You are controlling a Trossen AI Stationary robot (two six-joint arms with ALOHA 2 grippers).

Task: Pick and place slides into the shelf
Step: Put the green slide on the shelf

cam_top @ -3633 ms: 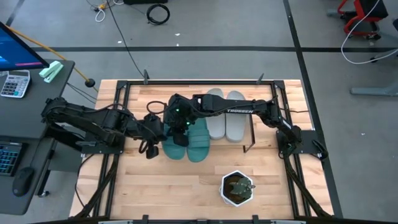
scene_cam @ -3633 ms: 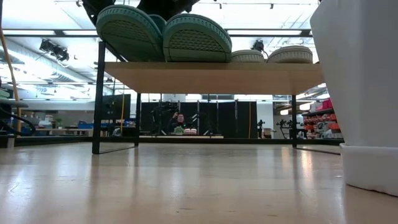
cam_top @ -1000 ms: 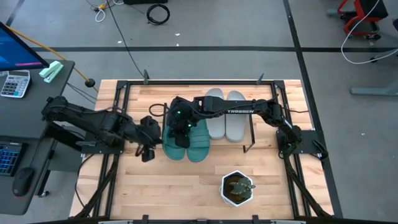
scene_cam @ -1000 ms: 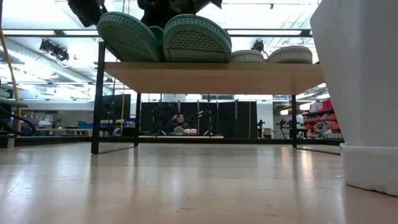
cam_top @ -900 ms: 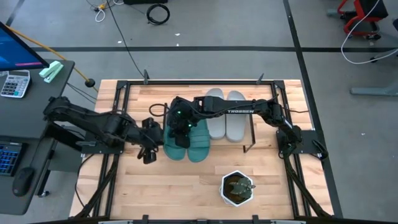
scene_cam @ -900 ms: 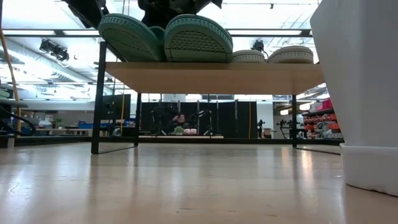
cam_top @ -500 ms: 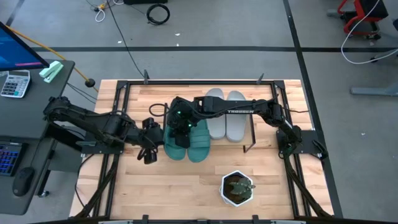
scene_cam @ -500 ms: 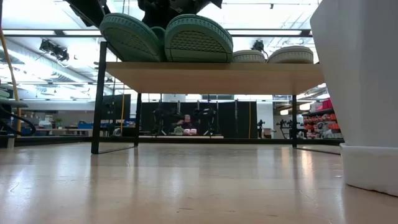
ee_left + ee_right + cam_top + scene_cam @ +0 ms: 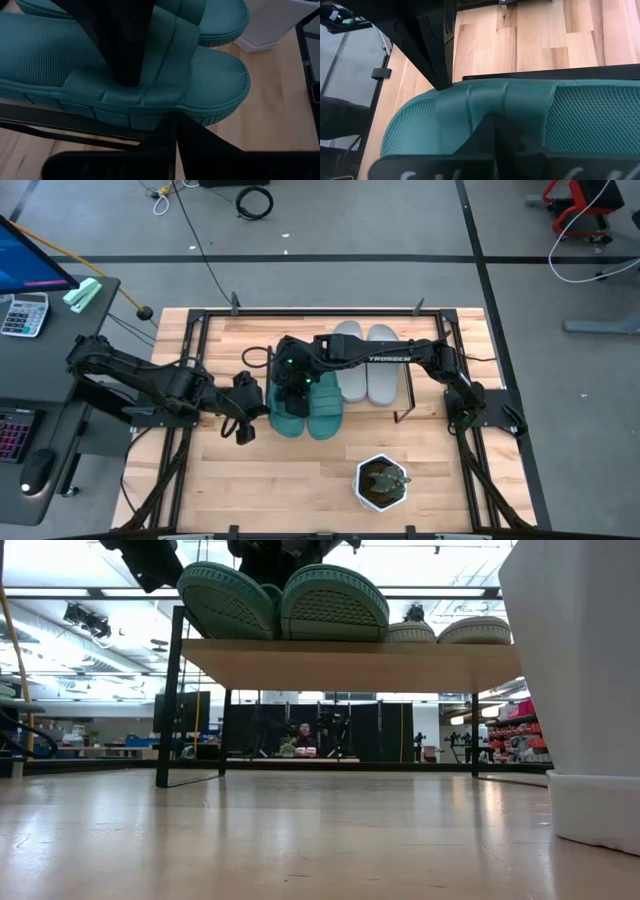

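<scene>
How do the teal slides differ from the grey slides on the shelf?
The teal slides are green-teal and overhang the shelf's front edge; the grey slides are pale and sit farther back. The right end effector rests on a teal slide; nothing touches the grey pair. Both pairs lie side by side on the shelf top.

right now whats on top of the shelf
Four slides: two teal and two grey, side by side. The right gripper covers part of one teal slide; the shelf board is mostly hidden from above.

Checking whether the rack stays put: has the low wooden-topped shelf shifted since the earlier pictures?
Yes. In the low view the shelf, carrying the slides, has slid toward the white pot; its black front leg stands nearer to the pot than before.
</scene>
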